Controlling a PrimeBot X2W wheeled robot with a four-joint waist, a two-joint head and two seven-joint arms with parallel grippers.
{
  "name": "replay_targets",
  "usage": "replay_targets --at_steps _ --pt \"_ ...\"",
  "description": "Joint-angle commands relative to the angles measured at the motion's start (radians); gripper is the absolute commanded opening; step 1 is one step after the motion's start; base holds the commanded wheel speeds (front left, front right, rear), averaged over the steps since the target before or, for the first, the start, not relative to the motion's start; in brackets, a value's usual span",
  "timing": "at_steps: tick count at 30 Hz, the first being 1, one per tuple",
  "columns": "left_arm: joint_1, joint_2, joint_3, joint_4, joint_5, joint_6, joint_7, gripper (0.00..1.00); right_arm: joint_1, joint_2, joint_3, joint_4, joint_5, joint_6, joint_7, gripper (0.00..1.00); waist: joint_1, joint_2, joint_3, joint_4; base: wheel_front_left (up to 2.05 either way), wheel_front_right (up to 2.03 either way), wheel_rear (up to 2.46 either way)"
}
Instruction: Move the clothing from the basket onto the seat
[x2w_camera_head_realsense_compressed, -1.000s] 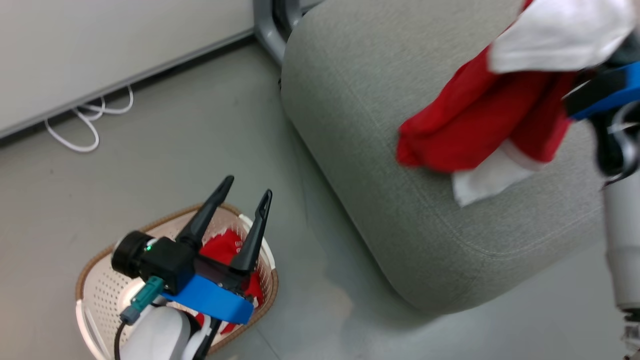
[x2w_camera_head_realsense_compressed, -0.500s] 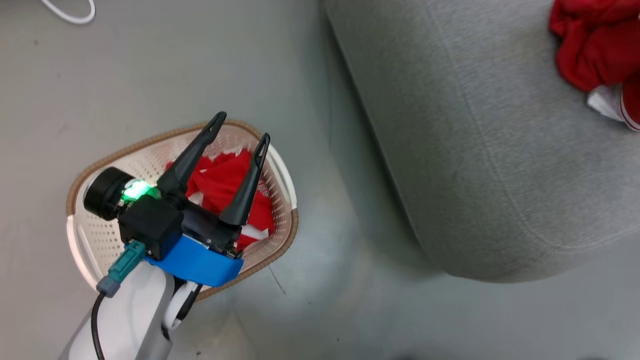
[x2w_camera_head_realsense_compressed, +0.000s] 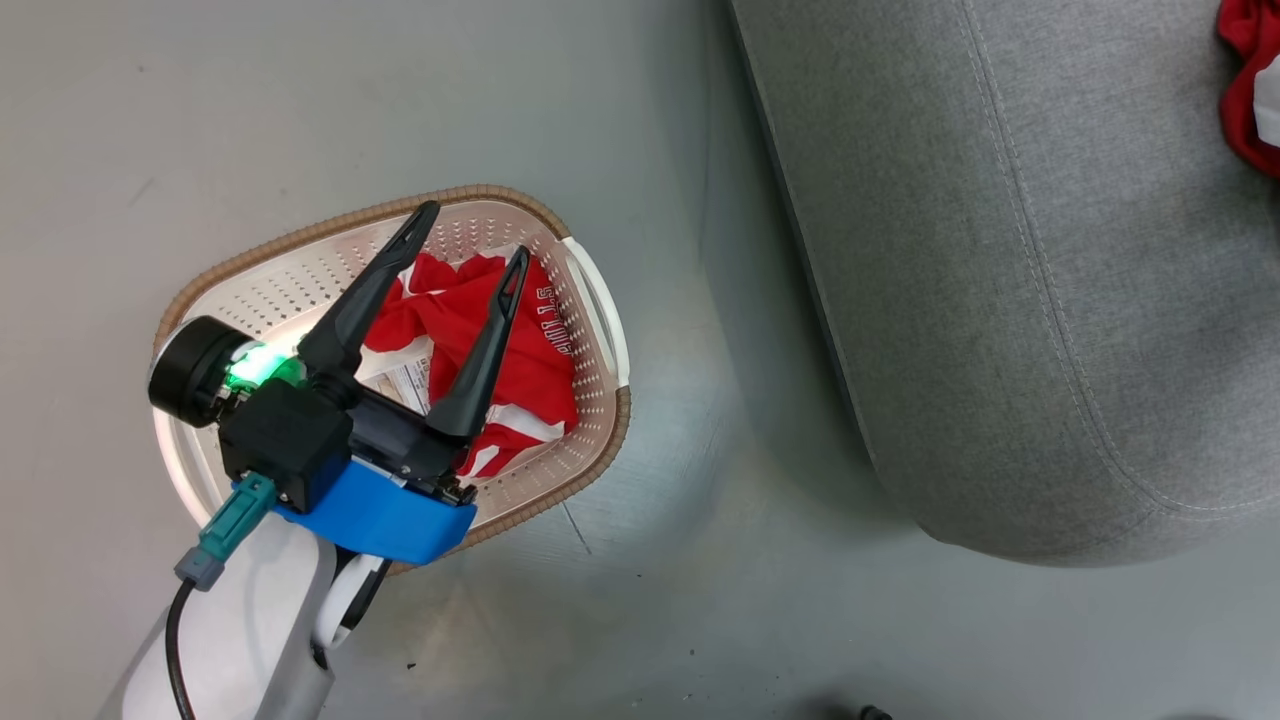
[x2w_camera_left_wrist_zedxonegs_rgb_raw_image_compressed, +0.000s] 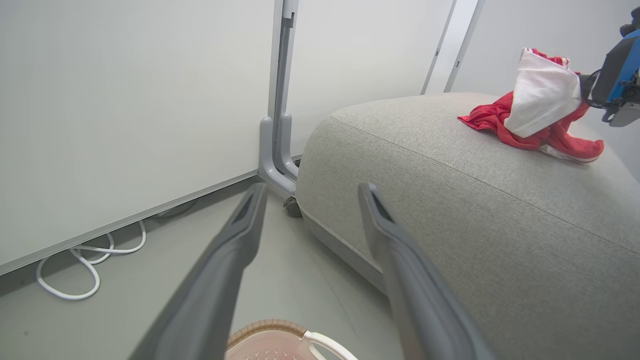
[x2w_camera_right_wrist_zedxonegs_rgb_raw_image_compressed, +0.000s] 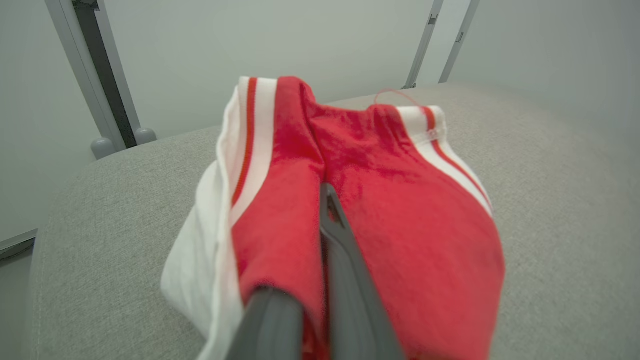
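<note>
In the head view, your left hand (x2w_camera_head_realsense_compressed: 475, 232) hangs over the basket (x2w_camera_head_realsense_compressed: 330, 225) at 8 o'clock. Its fingers are spread wide and empty, tips aimed toward 1 o'clock. Red clothing (x2w_camera_head_realsense_compressed: 535, 370) with white lettering lies bunched in the basket's 3 o'clock half, below those fingers. The seat (x2w_camera_head_realsense_compressed: 1000, 250) fills 1 to 4 o'clock, apart from the basket across bare floor (x2w_camera_head_realsense_compressed: 660, 560). A red garment (x2w_camera_head_realsense_compressed: 1245, 110) peeks in at the 2 o'clock edge.

In the left wrist view, the spread fingers look past the basket rim at 6 o'clock to the seat. The garment rests there at 2 o'clock, its upper part gathered up toward your right hand.

In the right wrist view, your right hand (x2w_camera_right_wrist_zedxonegs_rgb_raw_image_compressed: 322, 210) is clamped on that garment. Red-and-white cloth drapes over the left finger, with the seat beneath.

You appear to be at the drop-off of one piece, with more left to fetch. Next, release the right hand's grip over the seat. Then tip the left hand down into the pile and pinch a thick fold, since thin fabric may slip.
</note>
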Motion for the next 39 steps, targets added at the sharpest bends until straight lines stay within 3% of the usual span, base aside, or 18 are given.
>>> replay_targets --at_steps 1,2,20,31,39 --pt "0.003 0.002 0.007 0.000 -0.003 -0.002 -0.003 1.00 -0.006 0.000 0.000 0.004 -0.004 0.000 -0.005 0.66 -0.0001 0.0000 -0.003 -0.002 0.00 0.00 0.00" --pt "0.005 0.001 0.008 0.001 -0.003 -0.002 -0.003 1.00 -0.008 0.001 0.002 0.007 -0.010 0.000 -0.008 1.00 -0.0001 0.0000 -0.006 -0.002 0.00 0.00 0.00" --pt "0.021 -0.038 0.000 0.035 -0.014 -0.002 -0.003 1.00 0.040 0.015 0.036 0.029 -0.057 0.000 -0.017 1.00 -0.0001 0.0000 -0.081 0.002 0.00 0.00 0.00" --pt "0.083 -0.114 0.030 0.086 -0.043 -0.002 -0.003 1.00 0.172 0.014 0.112 0.002 -0.039 0.000 -0.012 1.00 -0.0001 0.0000 -0.250 0.040 0.00 0.00 0.00" --pt "0.173 -0.161 0.080 0.127 -0.060 -0.002 -0.003 1.00 0.336 0.051 0.186 -0.107 -0.021 0.000 -0.012 1.00 -0.0001 0.0000 -0.385 0.081 0.00 0.00 0.00"
